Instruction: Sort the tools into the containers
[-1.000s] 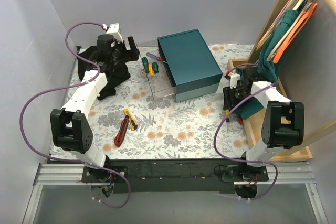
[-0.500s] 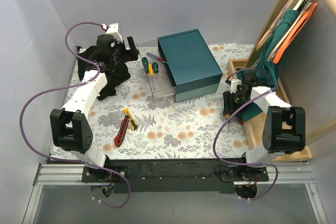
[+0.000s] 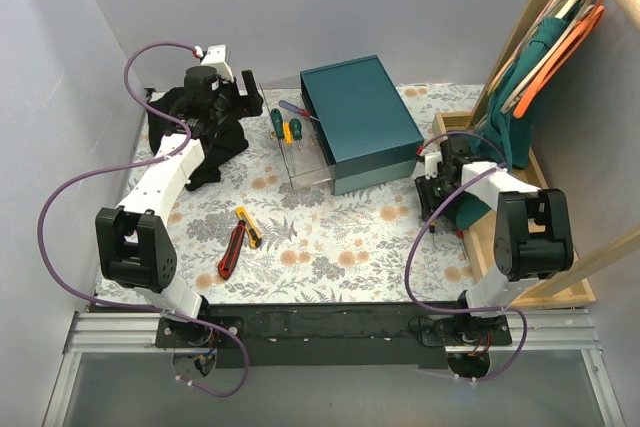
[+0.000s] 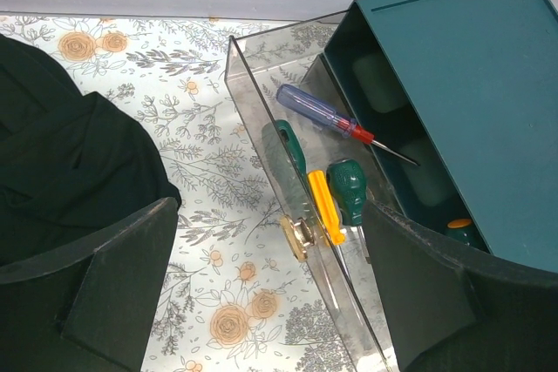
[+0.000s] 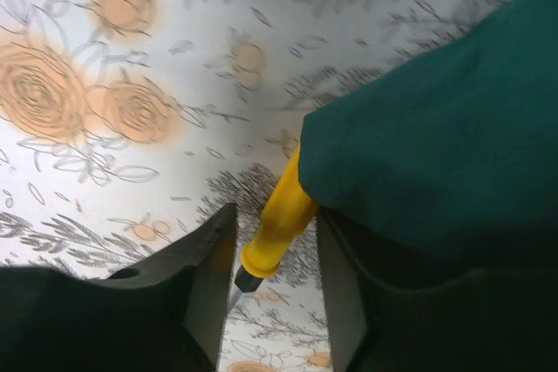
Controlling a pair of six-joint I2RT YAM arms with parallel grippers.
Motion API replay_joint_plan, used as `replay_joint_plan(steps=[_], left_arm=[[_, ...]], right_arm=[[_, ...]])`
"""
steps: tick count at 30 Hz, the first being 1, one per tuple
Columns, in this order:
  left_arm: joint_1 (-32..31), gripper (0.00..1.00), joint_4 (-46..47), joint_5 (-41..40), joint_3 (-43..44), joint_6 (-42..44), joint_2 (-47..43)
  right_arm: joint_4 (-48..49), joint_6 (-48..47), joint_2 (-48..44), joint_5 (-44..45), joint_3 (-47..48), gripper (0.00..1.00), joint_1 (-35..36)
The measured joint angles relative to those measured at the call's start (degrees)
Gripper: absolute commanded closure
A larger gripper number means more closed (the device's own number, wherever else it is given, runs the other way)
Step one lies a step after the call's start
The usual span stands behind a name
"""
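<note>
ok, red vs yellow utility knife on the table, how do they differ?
The red utility knife is longer, while the yellow utility knife is shorter. The red one lies nearer the arm bases and the yellow one sits just behind it. In the top view, red slants down to the left and yellow slants down to the right. Both lie flat on the floral cloth, outside the clear tray.

A robot lab: bench-bolted arms (image 3: 165, 179), plain grey screens (image 3: 250, 7).
</note>
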Motion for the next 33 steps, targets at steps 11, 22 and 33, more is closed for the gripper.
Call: replay_joint_plan(steps=[11, 22, 33], left_arm=[[0.0, 0.14, 0.4, -0.3, -1.2, 0.1, -0.2], [0.0, 0.14, 0.9, 0.6, -1.2, -1.0, -0.2], [0.0, 0.14, 1.6, 1.4, -1.5, -1.7, -0.2]], right_arm=[[-2.6, -4.6, -0.3, -2.5, 0.0, 0.99, 7.8], [-19.9, -23.8, -10.9, -32.4, 11.0, 0.99, 7.8], [-12.8, -16.8, -11.3, -42.0, 27.2, 0.99, 10.7]])
